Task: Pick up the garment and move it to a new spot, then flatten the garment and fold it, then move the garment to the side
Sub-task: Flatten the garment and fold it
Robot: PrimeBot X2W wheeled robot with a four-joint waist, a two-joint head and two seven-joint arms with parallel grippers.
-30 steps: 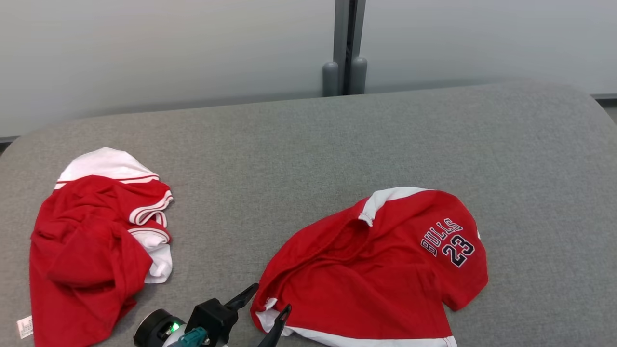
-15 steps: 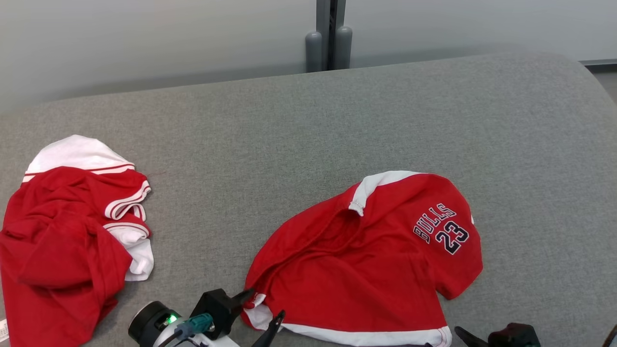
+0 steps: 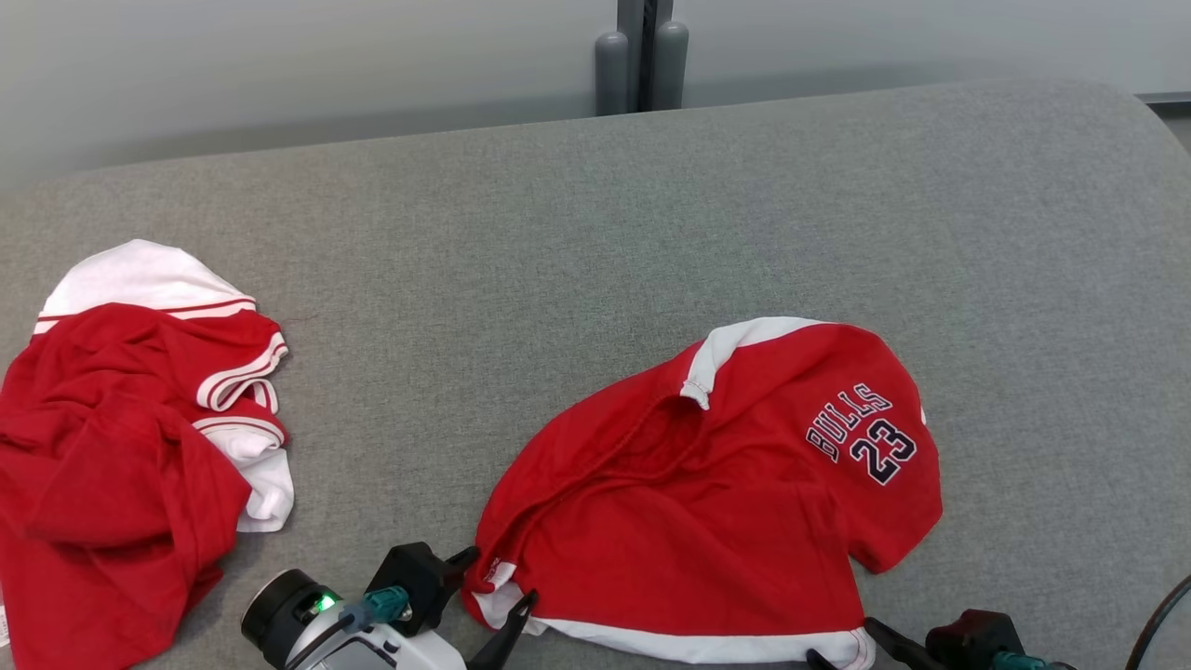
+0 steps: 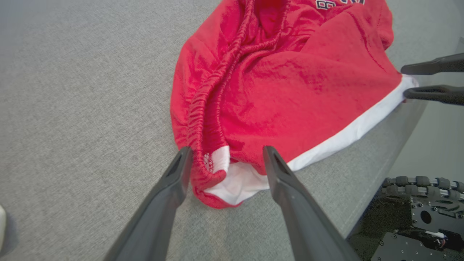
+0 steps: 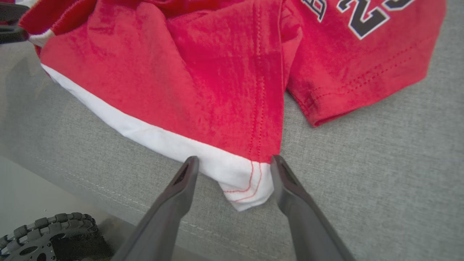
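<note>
A pair of red shorts [image 3: 707, 521] lies loosely spread on the near right part of a grey upholstered cushion [image 3: 595, 279], close to its front edge, with a dark "BULLS 23" print [image 3: 861, 435] on the leg that points right and a white hem band [image 3: 670, 642] running along the near side. The left gripper [image 3: 501, 575] sits low at the shorts' near left corner, its two dark fingers spread apart. In the left wrist view that gripper [image 4: 227, 150] straddles the bunched corner where the gathered elastic waistband [image 4: 206, 105] meets the white band; the cloth lies between the fingers and looks to brush the left one, but they are not closed on it. The right gripper [image 3: 842, 644] is at the near right corner of the hem. In the right wrist view its fingers [image 5: 233, 158] also stand wide apart, one on either side of the white corner with its red stitching, and nothing is pinched. From the left wrist view the right gripper [image 4: 405, 81] shows at the far end of the white band. Well apart on the cushion's left side lies a second, crumpled red-and-white garment [image 3: 121, 447]. Behind the cushion a grey post [image 3: 642, 56] stands against a pale wall [image 3: 279, 65].
</note>
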